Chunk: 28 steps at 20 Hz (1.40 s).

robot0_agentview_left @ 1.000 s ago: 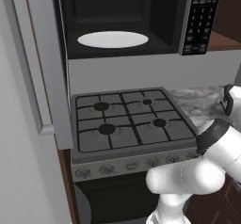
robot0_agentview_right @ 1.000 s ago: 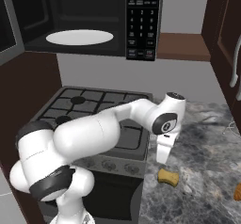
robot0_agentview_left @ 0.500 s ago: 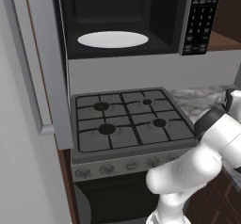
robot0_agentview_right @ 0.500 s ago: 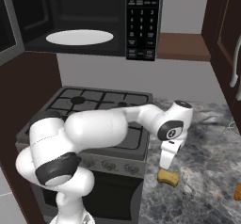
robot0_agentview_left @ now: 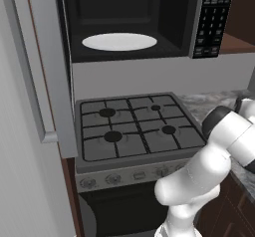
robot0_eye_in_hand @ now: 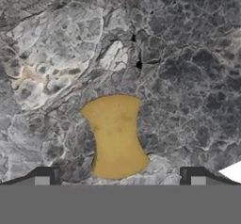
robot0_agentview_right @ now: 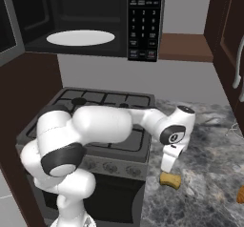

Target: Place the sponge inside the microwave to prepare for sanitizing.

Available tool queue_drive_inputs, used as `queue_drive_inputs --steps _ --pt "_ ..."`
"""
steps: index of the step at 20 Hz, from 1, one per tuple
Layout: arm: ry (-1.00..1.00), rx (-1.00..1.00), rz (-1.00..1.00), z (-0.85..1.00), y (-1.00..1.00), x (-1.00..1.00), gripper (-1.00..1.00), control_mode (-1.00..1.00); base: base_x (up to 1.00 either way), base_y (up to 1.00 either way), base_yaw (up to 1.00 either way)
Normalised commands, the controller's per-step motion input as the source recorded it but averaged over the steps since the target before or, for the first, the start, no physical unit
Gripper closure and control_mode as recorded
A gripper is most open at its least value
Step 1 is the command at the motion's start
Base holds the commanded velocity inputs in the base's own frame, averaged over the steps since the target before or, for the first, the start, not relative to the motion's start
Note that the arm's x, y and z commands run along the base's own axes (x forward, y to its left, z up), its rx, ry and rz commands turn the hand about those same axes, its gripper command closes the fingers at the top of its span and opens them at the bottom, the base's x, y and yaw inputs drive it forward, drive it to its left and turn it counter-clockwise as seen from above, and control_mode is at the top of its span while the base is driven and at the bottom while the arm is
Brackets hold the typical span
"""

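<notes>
The work surface is a grey-veined marble counter (robot0_agentview_right: 209, 183) to the right of a grey gas stove (robot0_agentview_left: 134, 131) with four burners and a row of knobs along its front edge. Dark brown cabinets (robot0_agentview_right: 228, 45) flank the wall above. The microwave (robot0_agentview_right: 90, 21) hangs over the stove with its door (robot0_agentview_left: 45, 66) swung wide open; the white turntable plate (robot0_agentview_left: 119, 42) lies bare in the black cavity, and the black button panel (robot0_agentview_right: 144, 21) sits on the right.

The sponge (robot0_eye_in_hand: 115, 136) lies flat on the counter near its front edge, just right of the stove.

The arm reaches right across the stove front, wrist bent down. The gripper (robot0_eye_in_hand: 117, 176) hangs directly above the sponge, fingers spread fully apart, one either side, nothing held.
</notes>
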Motion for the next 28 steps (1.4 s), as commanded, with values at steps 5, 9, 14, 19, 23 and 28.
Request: queue_drive_inputs --steps 5,9,14,19,23,28 --pt "0.0 0.0 0.01 -0.27 -0.09 0.23 -1.0 -1.0 0.0 0.0 0.0" --pt "0.0 0.0 0.02 -0.13 -0.17 0.05 -1.0 -1.0 0.0 0.0 0.0" --pt "0.0 0.0 0.02 0.0 -0.28 -0.05 -1.0 -1.0 0.0 0.0 0.0" --pt "0.0 0.0 0.01 -0.04 0.03 -0.06 -1.0 -1.0 0.0 0.0 0.0" --pt "0.0 0.0 0.05 -0.11 0.04 -0.13 -1.0 -1.0 0.0 0.0 0.0" --pt "-0.01 0.0 0.05 -0.19 0.17 -0.17 -1.0 -1.0 0.0 0.0 0.0"
